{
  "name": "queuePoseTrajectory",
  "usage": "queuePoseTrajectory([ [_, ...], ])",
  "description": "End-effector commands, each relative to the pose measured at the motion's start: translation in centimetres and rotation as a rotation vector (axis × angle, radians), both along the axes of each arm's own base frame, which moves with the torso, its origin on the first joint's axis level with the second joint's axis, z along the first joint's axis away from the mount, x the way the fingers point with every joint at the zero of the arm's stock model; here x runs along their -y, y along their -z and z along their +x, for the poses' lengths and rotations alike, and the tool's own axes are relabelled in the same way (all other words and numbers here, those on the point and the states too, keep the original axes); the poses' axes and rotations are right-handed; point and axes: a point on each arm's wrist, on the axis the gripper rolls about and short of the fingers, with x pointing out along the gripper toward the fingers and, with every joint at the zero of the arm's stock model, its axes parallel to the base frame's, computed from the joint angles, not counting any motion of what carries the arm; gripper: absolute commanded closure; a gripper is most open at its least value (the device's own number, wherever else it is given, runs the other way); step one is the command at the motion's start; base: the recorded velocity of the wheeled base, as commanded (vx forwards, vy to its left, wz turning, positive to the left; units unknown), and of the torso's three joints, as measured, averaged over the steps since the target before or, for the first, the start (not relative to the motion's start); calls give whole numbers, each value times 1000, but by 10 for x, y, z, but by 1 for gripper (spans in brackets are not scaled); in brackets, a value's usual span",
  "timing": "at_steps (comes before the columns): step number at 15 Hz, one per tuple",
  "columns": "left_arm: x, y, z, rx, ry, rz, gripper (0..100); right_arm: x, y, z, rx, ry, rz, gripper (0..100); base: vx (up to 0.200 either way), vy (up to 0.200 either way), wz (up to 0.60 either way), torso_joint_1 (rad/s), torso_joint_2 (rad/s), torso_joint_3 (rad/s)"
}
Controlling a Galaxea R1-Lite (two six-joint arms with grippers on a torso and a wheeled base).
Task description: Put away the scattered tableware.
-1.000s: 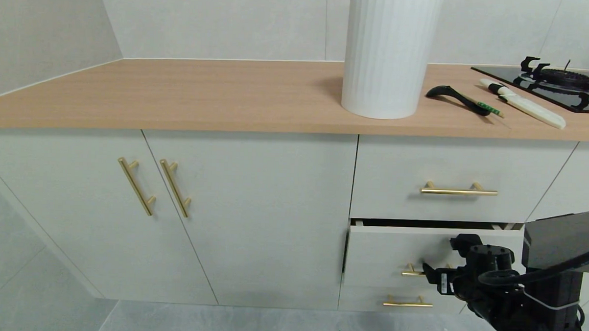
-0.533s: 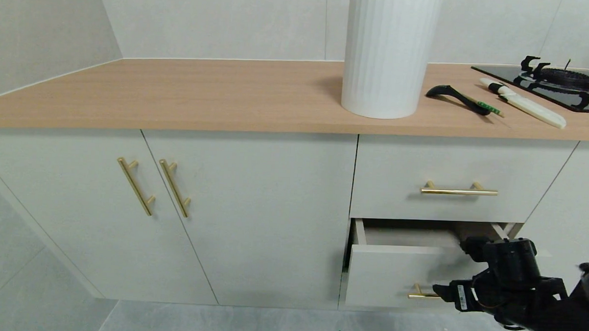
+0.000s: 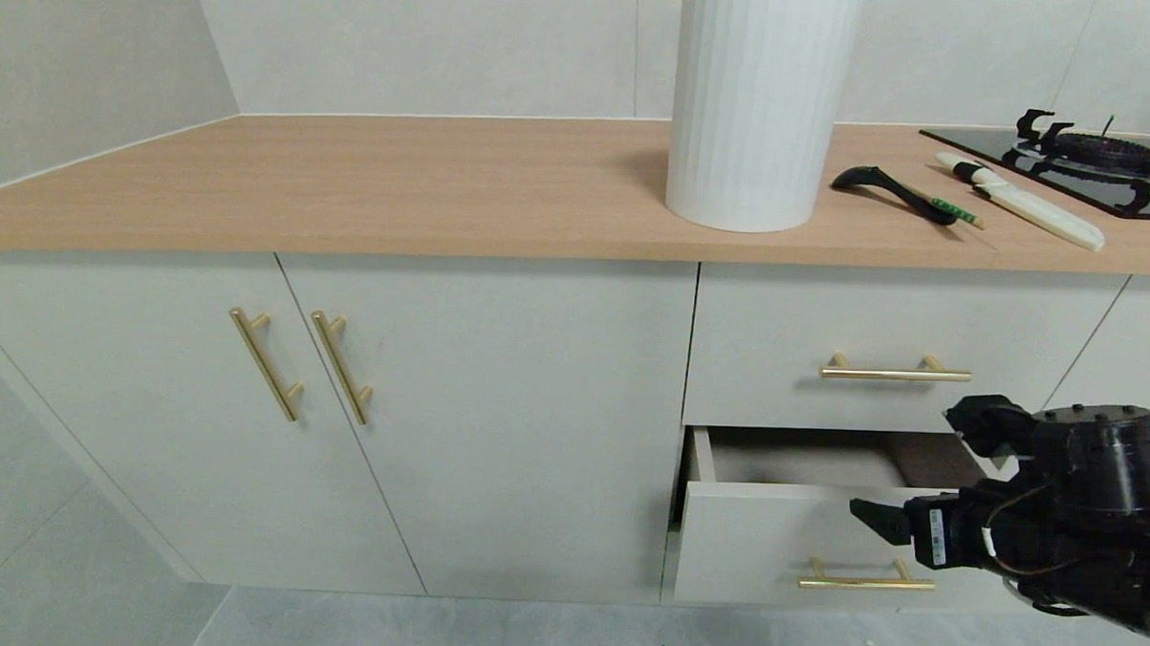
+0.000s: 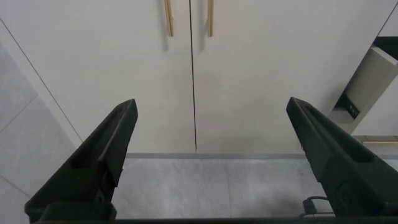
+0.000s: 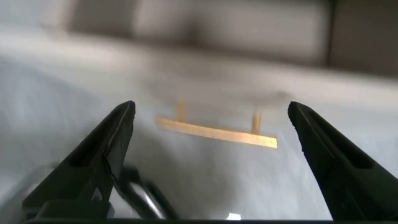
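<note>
Far left of the vase (image 3: 753, 109) and below the desk (image 3: 398, 183) you have two doors (image 3: 496, 406), each with one gold handle (image 3: 266, 363), the two side by side. Your left pincer (image 4: 211, 106) faces those doors low down, below and left of the vase. Its two fingers are spread wide with nothing between them.

The one white ribbed vase stands upright on the desk. Below it and slightly right are two drawers. The upper drawer (image 3: 900, 325) is flush with the cabinet front, and the lower drawer (image 3: 768, 540) stands out from it, its inside showing. Each has one gold bar (image 3: 865, 582).

The tableware lies on the desk right of the vase. Nearest is one black spoon (image 3: 886, 189), with one thin green-banded stick (image 3: 952, 210) against its far end. One white knife (image 3: 1028, 210) lies farther right. One hob (image 3: 1097, 160) is farthest right.

Your right pincer (image 5: 210, 109) sits below and right of the vase, at the lower drawer's right end. Its fingers are wide apart and hold nothing.
</note>
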Motion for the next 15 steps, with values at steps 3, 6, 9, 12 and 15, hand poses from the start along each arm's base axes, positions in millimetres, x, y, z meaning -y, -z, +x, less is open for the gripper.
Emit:
queuePoseTrajectory([
  [3, 0, 0, 0, 0, 0, 0, 0, -4, 9, 11, 37, 47, 19, 0, 0, 0, 0, 0, 0, 0],
  [6, 0, 0, 0, 0, 0, 0, 0, -6, 24, 23, 35, 80, -1, 0, 0, 0, 0, 0, 0, 0],
  [9, 0, 0, 0, 0, 0, 0, 0, -10, 40, 36, 78, 102, 3, 0, 0, 0, 0, 0, 0, 0],
  [12, 0, 0, 0, 0, 0, 0, 0, -12, 53, 44, 92, 142, -17, 0, 0, 0, 0, 0, 0, 0],
  [15, 0, 0, 0, 0, 0, 0, 0, -11, 57, 43, 83, 143, -22, 0, 0, 0, 0, 0, 0, 0],
])
